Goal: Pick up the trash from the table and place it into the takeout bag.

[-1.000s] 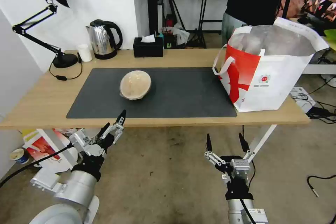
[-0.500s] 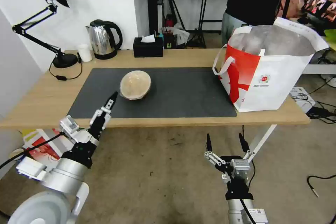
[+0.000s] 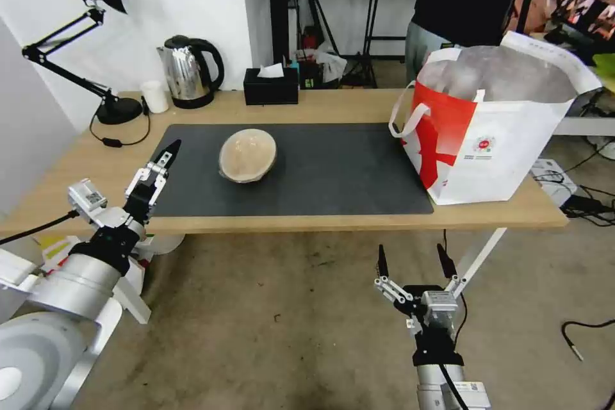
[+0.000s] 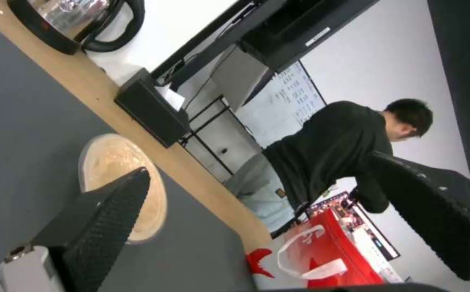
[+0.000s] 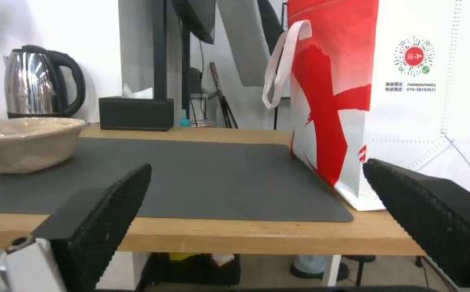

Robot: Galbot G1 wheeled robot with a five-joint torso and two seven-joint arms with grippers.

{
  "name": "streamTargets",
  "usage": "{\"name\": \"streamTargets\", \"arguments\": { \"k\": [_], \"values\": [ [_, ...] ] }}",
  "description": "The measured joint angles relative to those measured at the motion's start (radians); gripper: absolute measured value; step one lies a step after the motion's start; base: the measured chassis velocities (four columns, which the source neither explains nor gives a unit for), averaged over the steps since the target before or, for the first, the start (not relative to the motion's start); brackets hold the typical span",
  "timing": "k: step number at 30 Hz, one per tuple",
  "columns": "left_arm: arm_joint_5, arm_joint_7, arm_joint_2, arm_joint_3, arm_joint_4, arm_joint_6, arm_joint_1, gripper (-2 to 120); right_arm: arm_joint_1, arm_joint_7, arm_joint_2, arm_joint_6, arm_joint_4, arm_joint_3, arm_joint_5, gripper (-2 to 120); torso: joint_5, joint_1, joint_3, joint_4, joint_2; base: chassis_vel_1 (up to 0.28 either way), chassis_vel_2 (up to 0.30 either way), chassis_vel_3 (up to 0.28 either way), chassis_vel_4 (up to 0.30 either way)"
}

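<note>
Head view: the left claw (image 3: 168, 151), fingers apart, hovers over the mat's near-left corner on the tabletop (image 3: 77, 170), left of the beige-brown bowl (image 3: 247, 155); the takeout bag (image 3: 493, 122) stands far right. Right wrist view: the right claw (image 5: 256, 194) gapes wide below the tabletop's near edge.

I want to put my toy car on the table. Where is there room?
The grey mat is bare between the beige bowl and the takeout bag. The back left edge is crowded: lamp, white cup, kettle, tissue box.
</note>
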Motion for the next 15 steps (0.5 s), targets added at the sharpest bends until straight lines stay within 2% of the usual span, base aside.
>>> {"name": "streamTargets", "arguments": {
  "k": [3, 6, 7, 11, 12, 15],
  "values": [
    [-0.005, -0.007, 0.003, -0.002, 0.001, 0.001, -0.002, 100, 0.000, 0.000, 0.000, 0.000, 0.000, 0.000, 0.000, 100, 0.0000, 0.000, 0.000, 0.0000, 0.000, 0.000, 0.000, 0.000, 0.000],
    [-0.029, -0.082, 0.033, -0.022, 0.011, 0.025, -0.013, 100, 0.000, 0.000, 0.000, 0.000, 0.000, 0.000, 0.000, 100, 0.0001, 0.000, 0.000, 0.0000, 0.000, 0.000, 0.000, 0.000, 0.000],
    [-0.029, -0.082, 0.033, -0.022, 0.011, 0.025, -0.013, 100, 0.000, 0.000, 0.000, 0.000, 0.000, 0.000, 0.000, 100, 0.0001, 0.000, 0.000, 0.0000, 0.000, 0.000, 0.000, 0.000, 0.000],
    [-0.072, -0.239, 0.093, -0.061, 0.034, 0.079, -0.034, 100, 0.000, 0.000, 0.000, 0.000, 0.000, 0.000, 0.000, 100, 0.0001, 0.000, 0.000, -0.0001, 0.000, 0.000, 0.000, 0.000, 0.000],
    [-0.072, -0.239, 0.093, -0.061, 0.034, 0.079, -0.034, 100, 0.000, 0.000, 0.000, 0.000, 0.000, 0.000, 0.000, 100, 0.0001, 0.000, 0.000, -0.0001, 0.000, 0.000, 0.000, 0.000, 0.000],
    [-0.093, -0.312, 0.121, -0.078, 0.044, 0.105, -0.044, 100, 0.000, 0.000, 0.000, 0.000, 0.000, 0.000, 0.000, 100, -0.0001, 0.000, 0.000, 0.0000, 0.000, 0.000, 0.000, 0.000, 0.000]
  ]
}}
